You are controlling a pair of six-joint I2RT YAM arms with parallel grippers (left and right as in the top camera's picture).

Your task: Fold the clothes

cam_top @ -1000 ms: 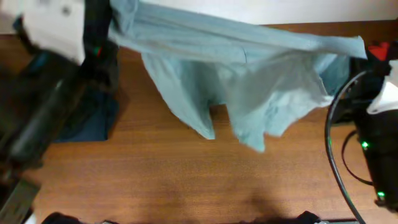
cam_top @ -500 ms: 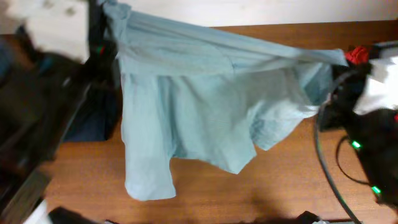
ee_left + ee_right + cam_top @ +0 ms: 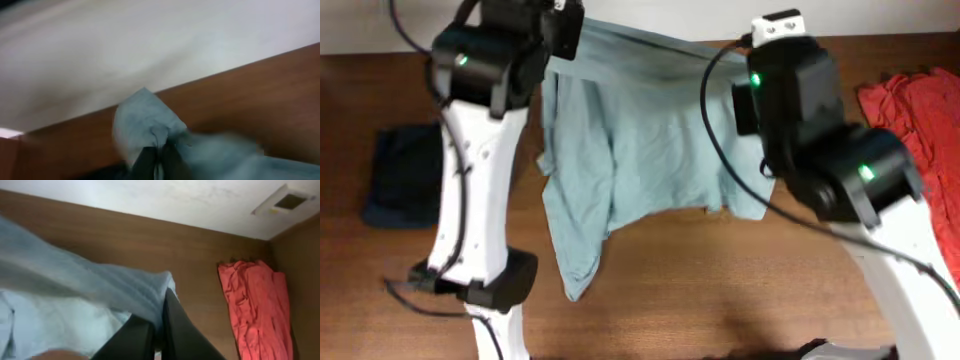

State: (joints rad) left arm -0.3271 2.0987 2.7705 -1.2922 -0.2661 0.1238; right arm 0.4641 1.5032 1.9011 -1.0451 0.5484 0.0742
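Overhead view, item one: the pale grey-blue T-shirt is strung by its upper edge between your two grippers at the far side of the counter. Its body drapes toward the near side, and one tail reaches lowest beneath the left gripper's end. Item two: the left gripper is clenched on a bunched corner, with only a small tuft of cloth showing past the tips. Item three: the right gripper is pinched tight on the opposite corner, with cloth folded around it. Hazards: the left bite looks shallow, so drawing the span taut could pull that corner free. The counter's far edge and the wall sit just beyond both grippers, so any push outward risks dropping the top edge over the back. The red garment lies just outboard of the right gripper and could be swept along. The black cable crosses the shirt inboard of the right gripper and may drag or crease it. The navy garment lies outboard of the left gripper, well apart. Open room: bare counter on the near side of both grippers, which looks enough to lay the shirt flat.
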